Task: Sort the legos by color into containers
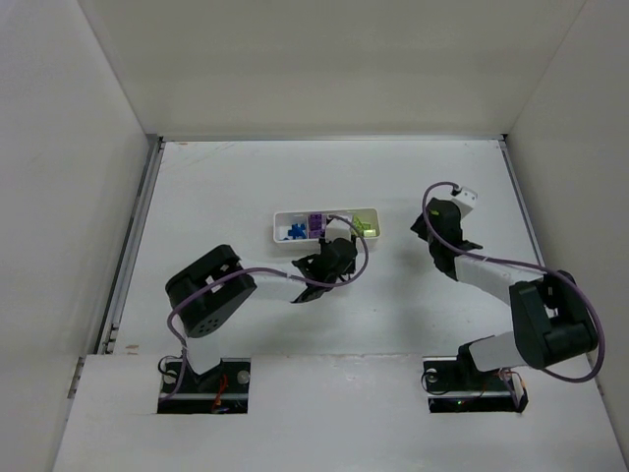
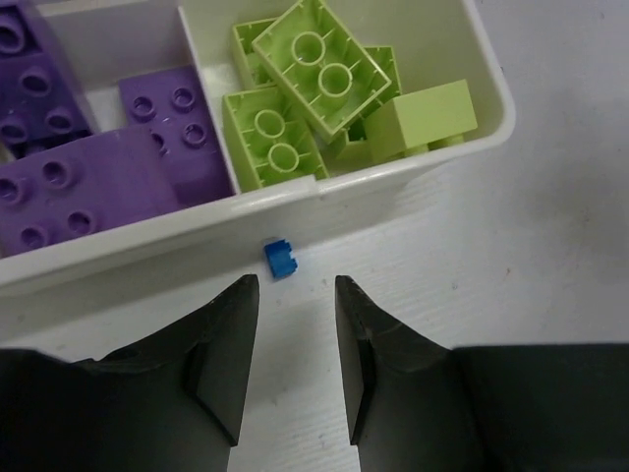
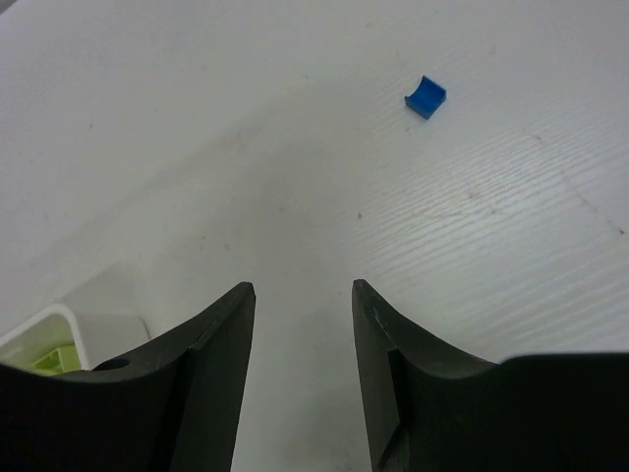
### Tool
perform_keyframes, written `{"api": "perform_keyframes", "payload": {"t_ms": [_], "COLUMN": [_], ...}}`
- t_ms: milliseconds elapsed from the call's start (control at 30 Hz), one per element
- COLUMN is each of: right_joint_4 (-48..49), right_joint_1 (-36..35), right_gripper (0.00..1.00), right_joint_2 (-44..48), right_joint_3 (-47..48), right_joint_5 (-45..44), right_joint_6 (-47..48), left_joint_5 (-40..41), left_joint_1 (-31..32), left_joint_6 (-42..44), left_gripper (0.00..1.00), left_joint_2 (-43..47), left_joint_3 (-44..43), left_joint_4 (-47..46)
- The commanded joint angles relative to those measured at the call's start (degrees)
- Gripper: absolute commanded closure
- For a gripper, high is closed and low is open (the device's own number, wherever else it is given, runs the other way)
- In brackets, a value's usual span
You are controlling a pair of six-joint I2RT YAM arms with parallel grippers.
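Top: white tray (image 1: 277, 228) lies mid-tabletop (image 1: 226, 187). It holds blue bricks (image 1: 292, 232) in the left compartment, purple blocks (image 1: 316, 224) in the middle and green bricks (image 1: 366, 224) in the right. The left claw (image 1: 339, 256) sits at the tray's near edge. The right claw (image 1: 421, 228) is off to the tray's right.

Left wrist: claw open, fingers apart, nothing between them. A blue bit (image 2: 281, 259) lies on the tabletop against the tray's outer wall, below the purple/green divider.

Right wrist: claw open and empty. A curved blue bit (image 3: 425, 96) lies alone well ahead. A tray corner shows at lower left.
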State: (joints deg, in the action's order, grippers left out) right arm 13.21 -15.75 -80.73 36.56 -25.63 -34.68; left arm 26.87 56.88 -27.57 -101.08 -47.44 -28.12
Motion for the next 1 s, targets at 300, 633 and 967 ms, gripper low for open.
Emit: {"api": "perform_keyframes", "payload": {"t_ms": [300, 633, 967], "right_joint_4": [7.2, 8.4, 8.4], "right_joint_1": [-0.6, -1.2, -1.3], "right_gripper": [0.5, 0.5, 0.5], "right_joint_2": [5.2, 6.4, 6.5], "right_joint_3": [-5.1, -5.9, -6.5], "right_joint_5": [6.1, 6.7, 6.3], "right_joint_6": [0.8, 0.1, 0.0], "left_joint_5": [9.9, 11.2, 9.1], "left_joint_1": [2.2, 2.0, 5.2], "left_joint_6": [1.6, 0.9, 0.7], "left_gripper": [0.7, 0.77, 0.92], "left_joint_2": [-8.0, -13.6, -0.5], "left_joint_3": [-7.9, -10.4, -2.0], "left_joint_4": [1.4, 1.3, 1.0]}}
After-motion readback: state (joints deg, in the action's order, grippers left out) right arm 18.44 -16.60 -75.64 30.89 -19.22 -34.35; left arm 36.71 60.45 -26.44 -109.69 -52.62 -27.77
